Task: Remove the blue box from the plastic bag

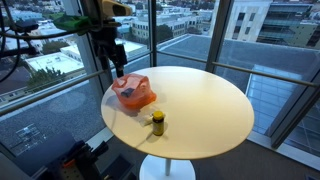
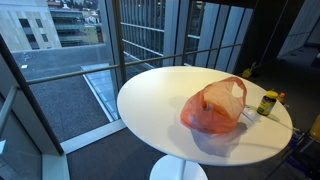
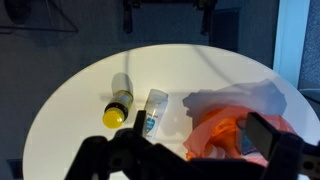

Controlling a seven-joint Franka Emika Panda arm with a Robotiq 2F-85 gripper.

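Note:
An orange plastic bag (image 1: 133,93) lies on the round white table (image 1: 200,105) and shows in both exterior views (image 2: 213,108). In the wrist view the bag (image 3: 222,128) lies crumpled with its pale mouth open. A small bluish patch, perhaps the blue box (image 3: 246,141), shows inside it beside the right finger. My gripper (image 1: 118,58) hangs well above the bag. In the wrist view its fingers (image 3: 200,126) are spread wide over the bag and hold nothing. The gripper is out of view in the exterior view from the window side.
A yellow bottle (image 1: 157,122) stands near the bag (image 2: 267,103) (image 3: 118,103). A small clear bottle with a blue label (image 3: 153,112) lies between it and the bag. Glass window walls and a railing surround the table. The table edge is close to the bag.

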